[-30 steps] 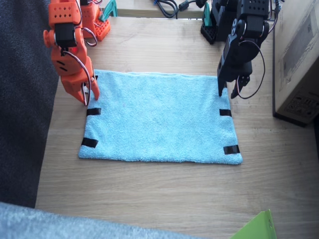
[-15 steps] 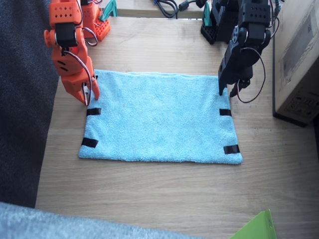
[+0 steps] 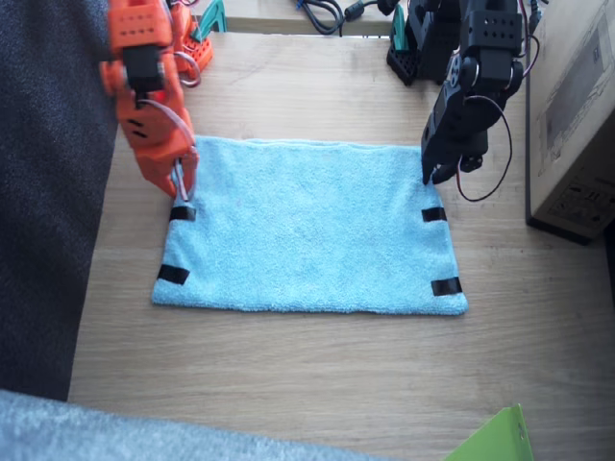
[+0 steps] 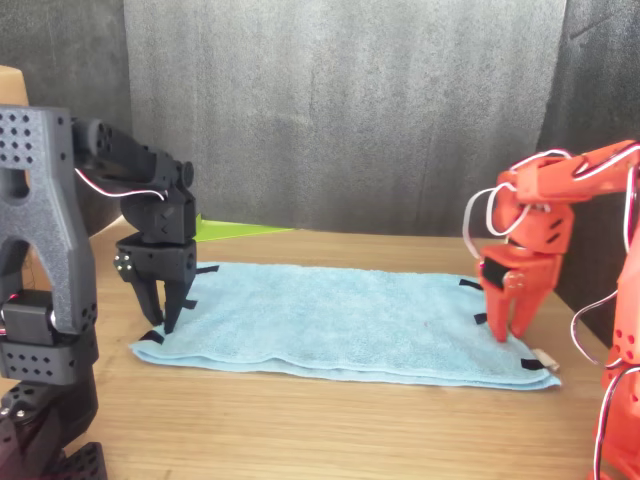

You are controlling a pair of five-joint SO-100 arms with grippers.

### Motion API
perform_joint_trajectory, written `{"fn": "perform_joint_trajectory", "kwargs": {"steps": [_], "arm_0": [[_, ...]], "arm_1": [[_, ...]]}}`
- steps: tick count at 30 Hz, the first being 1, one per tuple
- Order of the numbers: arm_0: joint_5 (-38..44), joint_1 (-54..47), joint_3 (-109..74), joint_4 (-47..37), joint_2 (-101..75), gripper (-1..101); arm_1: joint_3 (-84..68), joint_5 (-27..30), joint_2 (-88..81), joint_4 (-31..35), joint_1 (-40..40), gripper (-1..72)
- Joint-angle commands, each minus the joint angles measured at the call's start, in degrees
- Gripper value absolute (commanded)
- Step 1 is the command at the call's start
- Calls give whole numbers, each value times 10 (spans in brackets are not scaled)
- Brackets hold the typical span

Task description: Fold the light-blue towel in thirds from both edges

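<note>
Hiding towel [image 3: 307,226] corners: both tools

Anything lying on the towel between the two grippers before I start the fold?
No. Between the right gripper and left gripper, only bare light-blue towel shows in the fixed view.

light-blue towel [image 3: 307,230] flat on wooden table [image 3: 317,375]
</note>
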State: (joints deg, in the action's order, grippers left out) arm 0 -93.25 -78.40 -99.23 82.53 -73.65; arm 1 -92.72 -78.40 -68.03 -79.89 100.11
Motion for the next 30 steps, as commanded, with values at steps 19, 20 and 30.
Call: {"fn": "perform_joint_trajectory", "kwargs": {"steps": [19, 20, 30], "arm_0": [[-4, -3, -31, -11, -44, -1], [-4, -3, -31, -11, -44, -1], [-4, -1, -38, -16, -51, -1]], "arm_1": [[-10, 0, -73, -54, 57, 1], [-2, 0, -80, -65, 62, 1], [140, 16, -81, -178, 68, 1]]}}
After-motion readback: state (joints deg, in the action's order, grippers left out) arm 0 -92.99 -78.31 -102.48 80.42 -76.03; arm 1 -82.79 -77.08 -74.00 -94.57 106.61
